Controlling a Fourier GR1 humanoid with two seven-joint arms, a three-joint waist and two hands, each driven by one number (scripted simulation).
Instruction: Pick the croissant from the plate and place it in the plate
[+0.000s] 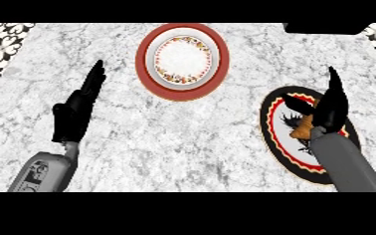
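Observation:
A brown croissant point(301, 128) lies on a black plate point(277, 129) with a red and cream rim at the right of the counter. My right hand point(330, 107) hovers right over it, fingers and thumb spread apart, and hides most of the croissant. A second plate point(149, 72), red-rimmed with a white centre and a flowered ring, sits bare near the far middle of the counter. My left hand point(77, 109) rests at the left, fingers straight, holding nothing.
The counter top point(183, 144) is grey-white marble. A dark object point(323, 28) sits at the far right corner. Patterned black-and-white tiling point(11, 37) shows past the far left edge.

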